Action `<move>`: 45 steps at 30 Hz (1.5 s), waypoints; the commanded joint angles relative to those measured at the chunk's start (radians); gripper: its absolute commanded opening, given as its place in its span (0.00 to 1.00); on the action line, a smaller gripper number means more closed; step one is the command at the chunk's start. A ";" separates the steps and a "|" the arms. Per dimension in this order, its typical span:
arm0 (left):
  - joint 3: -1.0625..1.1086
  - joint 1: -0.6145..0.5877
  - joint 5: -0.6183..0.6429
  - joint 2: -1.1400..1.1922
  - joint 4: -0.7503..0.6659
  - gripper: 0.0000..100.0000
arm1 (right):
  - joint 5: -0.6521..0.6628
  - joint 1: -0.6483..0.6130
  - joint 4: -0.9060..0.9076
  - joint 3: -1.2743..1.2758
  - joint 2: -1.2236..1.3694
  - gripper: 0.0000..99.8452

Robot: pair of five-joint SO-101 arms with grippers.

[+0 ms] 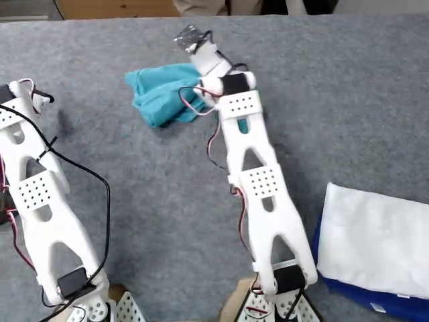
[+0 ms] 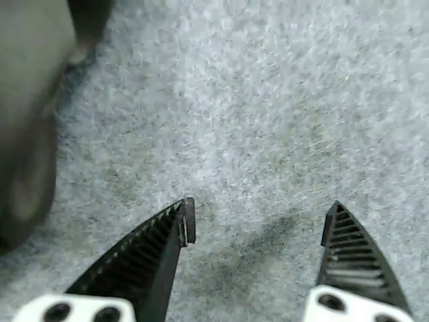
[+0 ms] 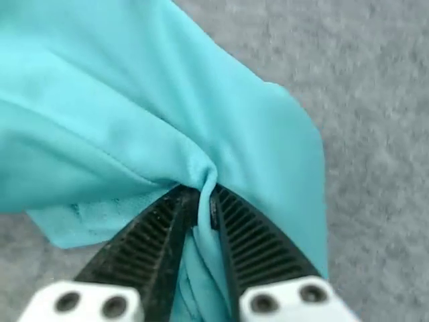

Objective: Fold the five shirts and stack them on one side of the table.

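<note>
Your right gripper (image 3: pixel 204 198) is clamped on the teal shirt (image 3: pixel 134 100). Its two black ribbed fingers (image 3: pixel 147 248) are drawn almost together, with a thin pinched ridge of cloth between the tips. The fabric puckers into creases that run out from that pinch.

From above, the teal shirt (image 1: pixel 157 97) lies bunched in a loose heap on the grey counter (image 1: pixel 134 201), on the far side and a little left of centre. Your right arm (image 1: pixel 258 181) stretches from its base at the near edge out to the shirt's right edge, where its wrist sits over the cloth.

Your left gripper (image 2: pixel 261 215) stands apart, with a wide gap between its fingers and nothing in it. It hangs over bare grey counter and casts a soft shadow below. Your left arm (image 1: pixel 37 194) runs along the left edge of the counter, well apart from the teal shirt.

At the near right, a white shirt (image 1: pixel 375 241) lies folded flat on top of a blue shirt (image 1: pixel 348 298). The blue shows along the left and near edges of the white. This stack is well apart from both grippers.
</note>
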 commanded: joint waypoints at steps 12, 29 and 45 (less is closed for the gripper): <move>-0.123 0.451 0.031 -0.013 0.153 0.31 | -0.003 -0.018 -0.098 -0.028 0.005 0.01; -0.164 0.359 0.252 0.030 0.213 0.31 | -0.002 -0.018 -0.114 -0.002 0.004 0.01; -0.018 0.393 0.249 0.025 0.216 0.31 | -0.002 -0.022 -0.114 -0.001 0.005 0.01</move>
